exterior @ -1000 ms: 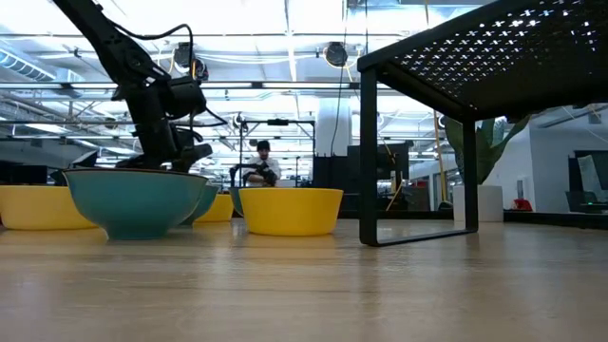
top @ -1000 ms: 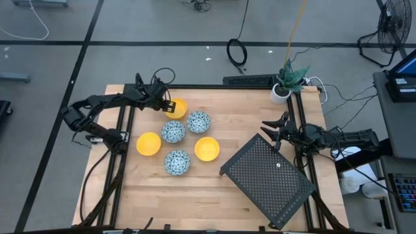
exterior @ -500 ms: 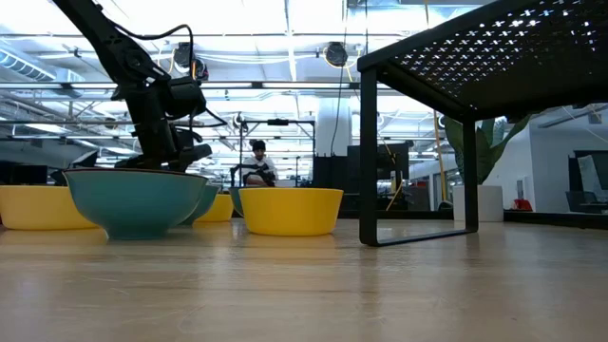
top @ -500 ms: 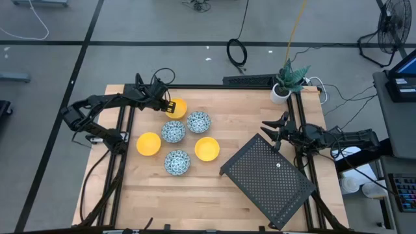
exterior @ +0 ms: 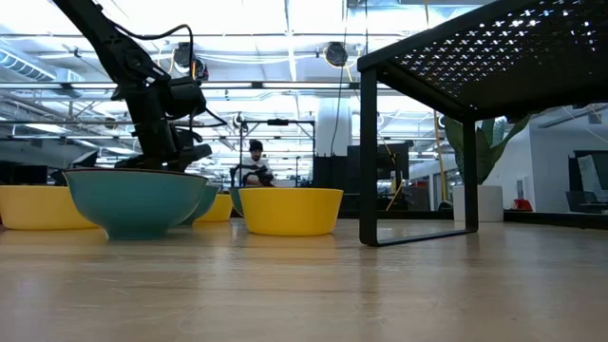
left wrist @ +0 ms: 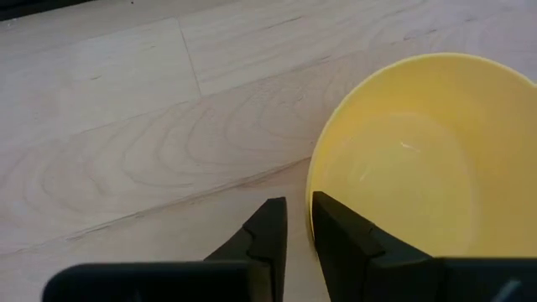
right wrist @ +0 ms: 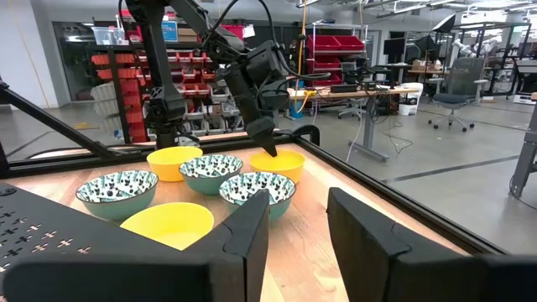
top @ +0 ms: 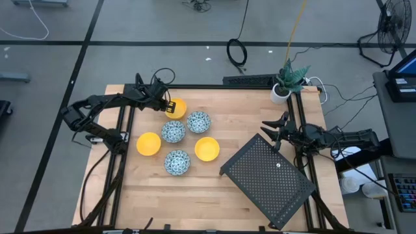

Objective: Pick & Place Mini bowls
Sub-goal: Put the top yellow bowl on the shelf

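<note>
Nothing on the surface has shifted since the earlier frames; only the left gripper (left wrist: 299, 220) has narrowed, its two dark fingers now pinching the rim of the yellow bowl (top: 176, 107) at the back of the group, one finger outside the wall and one just inside. Nearest the front edge sits a patterned bowl (top: 177, 162), blue-and-white within. Behind it, a second yellow bowl (top: 149, 143) lies toward the left edge and a third yellow bowl (top: 207, 148) toward the middle. Farther back, two more patterned bowls (top: 173, 131) stand side by side, the right-hand one (top: 199, 121) close beside the gripped bowl. All six rest upright on the wooden surface (top: 221, 195). A black perforated rack (top: 268, 180) stands toward the front right corner. The right gripper (top: 273, 134) hovers just beyond the rack's far edge near the right side, its fingers apart and holding nothing. At the far right corner stands a white plant pot (top: 281, 93). In the low view, a person (exterior: 255, 161) shows in the room beyond
</note>
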